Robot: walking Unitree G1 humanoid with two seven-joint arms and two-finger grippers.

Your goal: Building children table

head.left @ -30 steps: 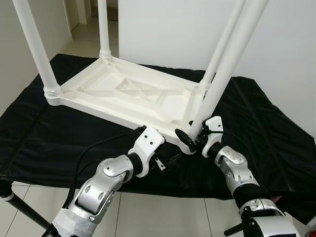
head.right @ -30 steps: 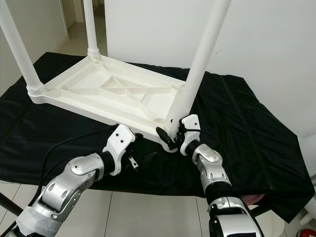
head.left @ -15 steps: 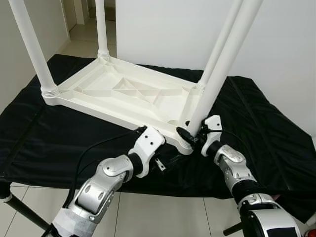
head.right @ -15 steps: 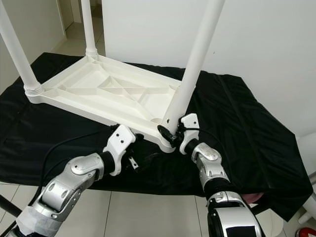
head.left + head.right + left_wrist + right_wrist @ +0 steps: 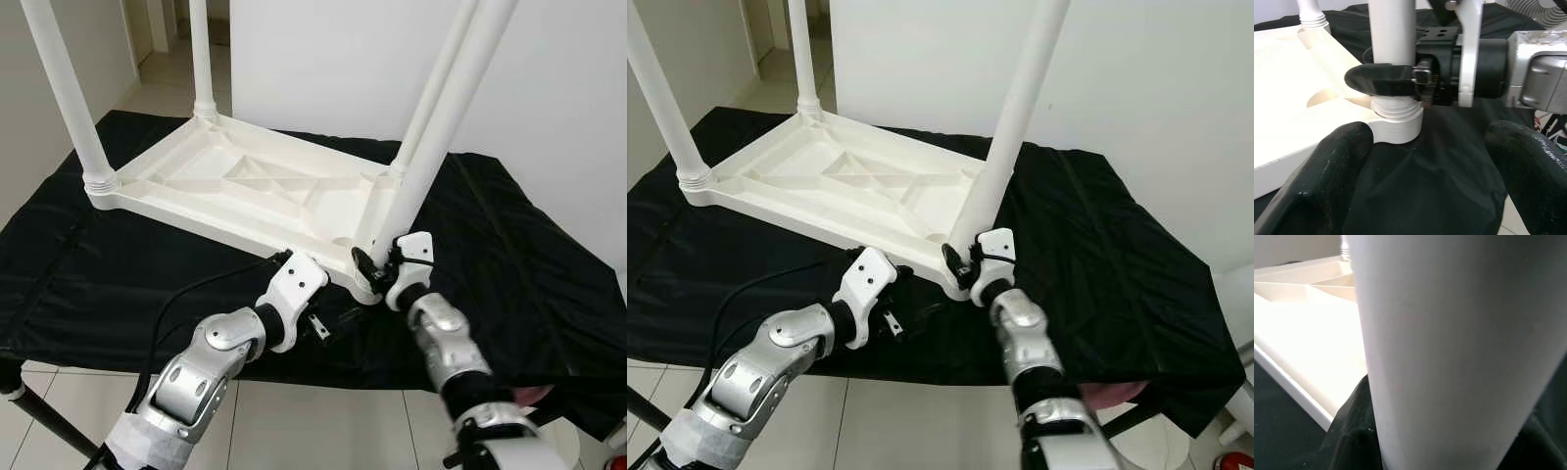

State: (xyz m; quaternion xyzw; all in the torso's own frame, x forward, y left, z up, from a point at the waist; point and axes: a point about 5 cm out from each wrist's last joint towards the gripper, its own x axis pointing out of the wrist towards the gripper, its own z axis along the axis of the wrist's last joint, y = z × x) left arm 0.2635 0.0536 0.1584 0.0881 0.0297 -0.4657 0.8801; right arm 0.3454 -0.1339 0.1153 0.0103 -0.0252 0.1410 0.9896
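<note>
Black-draped bench [image 5: 549,284] carries the upturned white tabletop [image 5: 245,186], ribbed underside up, long axis running from about 10 o'clock far-left to 4 o'clock near-right in the head views. Three legs already stand in corner sockets: far-left leg [image 5: 61,88], back leg [image 5: 201,54], right-back leg [image 5: 436,83]. Fourth leg [image 5: 446,117] sits at the near-right corner socket [image 5: 1396,125], its long axis roughly upright but leaning toward 1 o'clock, foot end pointing up out of frame.

Right gripper [image 5: 384,269] has its fingers clamped round the fourth leg just above the socket collar; the left wrist view shows one black finger [image 5: 1381,81] wrapped across the leg. Left gripper [image 5: 318,318] hovers just beside the near tabletop edge, at 7 o'clock of the socket, fingers [image 5: 1337,171] spread apart and holding nothing.

Step in hand, judged: seating the last leg. To do it well, bring the leg square to the socket before turning or pressing, keep the grip low near the collar, and let the left gripper brace the tabletop so the corner doesn't slide on the cloth.
</note>
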